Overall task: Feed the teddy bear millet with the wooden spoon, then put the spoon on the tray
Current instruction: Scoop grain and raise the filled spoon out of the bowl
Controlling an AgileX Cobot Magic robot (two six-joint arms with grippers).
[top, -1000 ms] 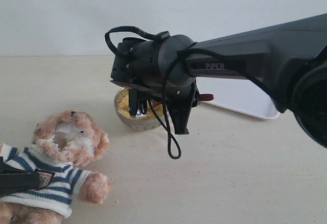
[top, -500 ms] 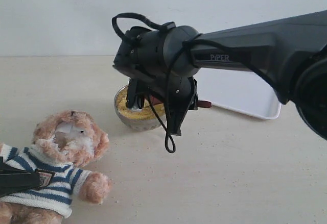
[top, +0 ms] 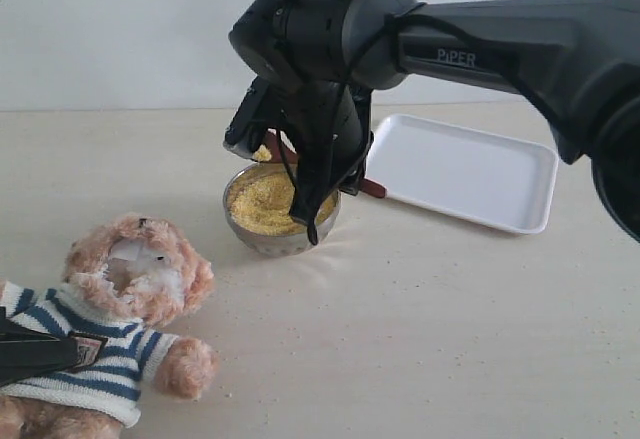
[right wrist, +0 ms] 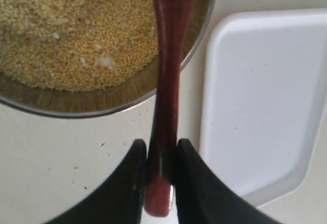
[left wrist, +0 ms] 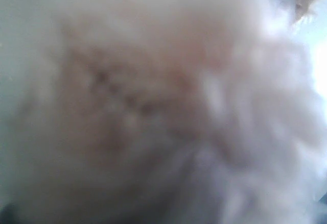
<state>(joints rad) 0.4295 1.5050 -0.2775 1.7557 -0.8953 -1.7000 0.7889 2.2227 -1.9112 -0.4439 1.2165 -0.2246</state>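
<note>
The teddy bear [top: 135, 279] lies at the front left in its striped sweater. My left gripper [top: 35, 354] is clamped on its torso, one black finger across the sweater. In the left wrist view only blurred fur of the teddy bear [left wrist: 153, 96] shows. My right gripper [right wrist: 161, 150] is shut on the handle of the wooden spoon [right wrist: 166, 81], near its end. That right gripper [top: 352, 174] hangs over the metal bowl [top: 262, 241], which is full of millet [top: 265, 199]. The wooden spoon [top: 372, 188] slants up to the left, with a little yellow grain at its far end. The tray [top: 470, 169] lies to the right.
The bowl [right wrist: 102, 104] with its millet [right wrist: 76, 35] stands close beside the tray [right wrist: 260, 96], with a narrow strip of table between them. The right arm [top: 520, 39] spans the upper right. Bare tabletop [top: 420, 329] fills the front right.
My right gripper has risen and swung, lifting the spoon up out of the bowl, so the millet surface and the tray now show. The bear and left gripper have not moved.
</note>
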